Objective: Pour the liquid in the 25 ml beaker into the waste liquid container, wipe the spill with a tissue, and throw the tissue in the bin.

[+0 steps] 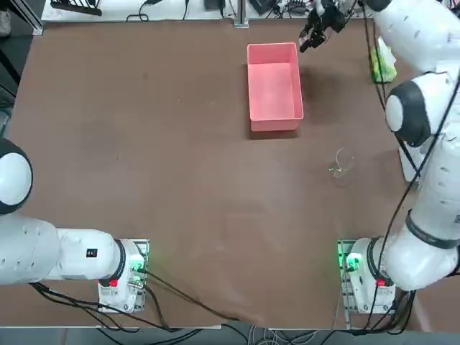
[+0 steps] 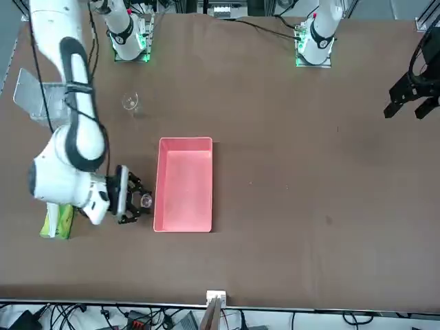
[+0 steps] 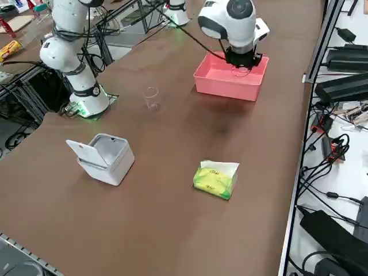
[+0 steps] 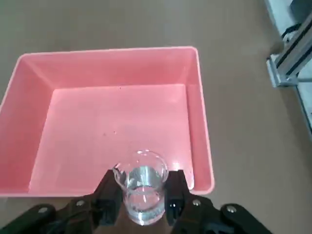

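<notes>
Right gripper [image 4: 144, 202] has the 25 ml beaker [image 4: 143, 192] pinched mid-wall btwn half-closed fingers, just outside the pink waste liquid container [image 4: 204, 136] rim. Thin, slick, fragile glass w/ liquid: prob light, needs a gentle side grip.

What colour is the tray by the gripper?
Pink tray; clearest in the right wrist view.

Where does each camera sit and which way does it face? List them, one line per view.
Top: overhead, bases at bottom; right gripper beside pink rectangular plastic tray.
Front: across the table, facing the robot; right arm at left.
Right side: raised, diagonal; pale grey bin, green tissue pack.
Wrist: looks past its fingers, holding tiny clear glass beaker.
All share the tray.
</notes>
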